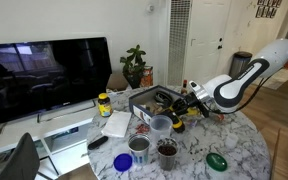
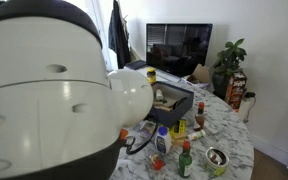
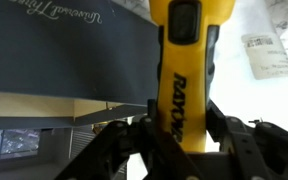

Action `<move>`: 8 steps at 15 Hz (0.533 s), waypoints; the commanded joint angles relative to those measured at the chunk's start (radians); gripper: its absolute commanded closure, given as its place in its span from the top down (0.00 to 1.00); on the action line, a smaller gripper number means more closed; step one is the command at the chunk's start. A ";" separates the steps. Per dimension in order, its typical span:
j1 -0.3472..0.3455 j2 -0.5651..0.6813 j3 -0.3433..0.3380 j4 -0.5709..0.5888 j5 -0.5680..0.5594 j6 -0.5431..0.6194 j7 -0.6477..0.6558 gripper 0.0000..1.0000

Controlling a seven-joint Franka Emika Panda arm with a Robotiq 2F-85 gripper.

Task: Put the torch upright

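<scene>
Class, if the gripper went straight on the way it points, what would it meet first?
Likely the dark box, just beyond the torch the gripper holds; depth is unclear.

The arm [image 1: 279, 52] consists of glossy white rounded links joined by black joint sections. In an exterior view, a white housing [image 2: 44, 70] close to the camera shows small round recesses and a dark lower shell. The gripper [image 3: 182, 128] is black, with angled linkage bars.
</scene>
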 commanded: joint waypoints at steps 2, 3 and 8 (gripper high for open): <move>0.021 0.070 -0.034 0.037 -0.119 0.116 0.064 0.24; 0.023 0.083 -0.042 0.041 -0.150 0.149 0.079 0.24; 0.016 0.184 -0.065 0.064 -0.227 0.271 0.098 0.24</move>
